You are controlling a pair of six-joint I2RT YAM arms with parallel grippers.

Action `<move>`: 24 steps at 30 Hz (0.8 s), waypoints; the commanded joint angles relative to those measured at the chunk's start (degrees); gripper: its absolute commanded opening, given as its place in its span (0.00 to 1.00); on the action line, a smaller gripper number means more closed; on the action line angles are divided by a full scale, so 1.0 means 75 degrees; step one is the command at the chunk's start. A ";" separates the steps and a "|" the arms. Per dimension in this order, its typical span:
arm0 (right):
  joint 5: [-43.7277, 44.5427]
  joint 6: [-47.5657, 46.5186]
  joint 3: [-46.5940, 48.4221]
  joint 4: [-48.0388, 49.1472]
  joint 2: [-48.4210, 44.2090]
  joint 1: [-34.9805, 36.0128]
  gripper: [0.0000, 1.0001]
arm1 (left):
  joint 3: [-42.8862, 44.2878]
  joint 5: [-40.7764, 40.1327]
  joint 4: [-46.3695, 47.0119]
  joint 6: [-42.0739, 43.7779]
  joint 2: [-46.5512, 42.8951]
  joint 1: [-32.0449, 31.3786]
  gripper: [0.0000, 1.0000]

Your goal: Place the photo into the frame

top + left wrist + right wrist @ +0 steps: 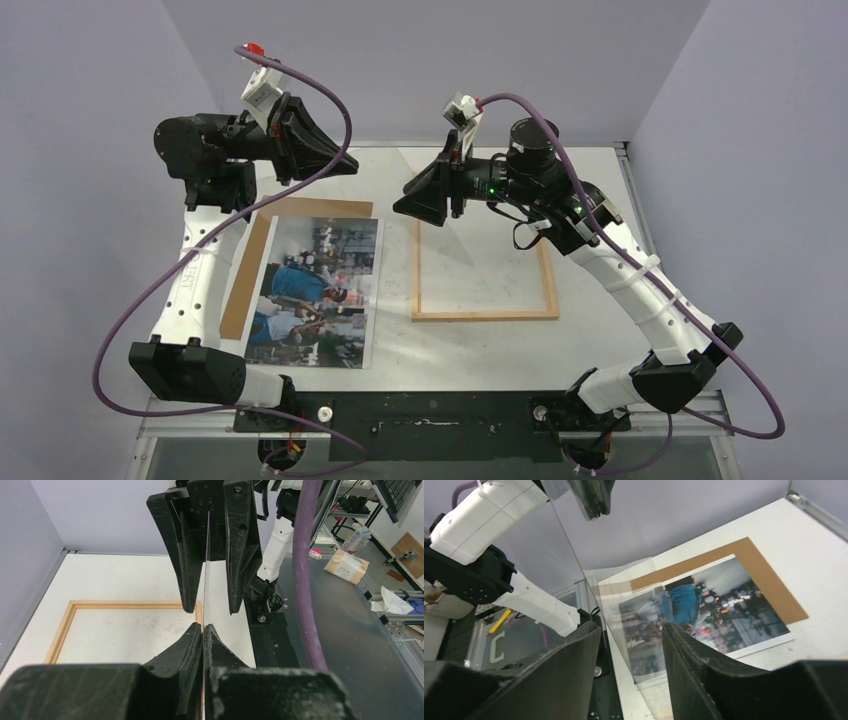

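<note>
The photo [315, 290], a colour street scene, lies face up on the left of the table, on top of a brown backing board [248, 272]; it also shows in the right wrist view [724, 615]. The empty light-wood frame [485, 315] lies flat to the right of it [60, 630]. My left gripper [352, 165] hangs above the table's far middle, shut on the edge of a thin clear pane [205, 605]. Facing it, my right gripper [403, 206] is open, its fingers [684, 650] either side of the same pane [624, 605] without touching it.
Pale lavender-grey walls close the table at the back and sides. A black mounting rail [430, 415] runs along the near edge. Purple cables [130, 330] loop beside both arms. A tissue box [346, 565] sits on a shelf off the table.
</note>
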 commanded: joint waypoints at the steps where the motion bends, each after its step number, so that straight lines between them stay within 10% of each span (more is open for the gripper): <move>1: -0.0786 -0.0004 -0.0077 0.0265 -0.0245 -0.0070 0.43 | 0.0374 -0.0073 0.0249 -0.0021 -0.0144 0.0107 0.00; 6: -0.0934 -0.0014 -0.0151 0.0155 -0.0376 -0.0110 0.23 | 0.0400 -0.0120 0.0182 -0.0016 -0.0135 0.0204 0.00; 24: -0.0954 -0.0435 -0.0389 -0.0183 -0.0330 -0.0125 0.13 | 0.0307 -0.0762 -0.0771 0.0906 -0.0373 0.0490 0.00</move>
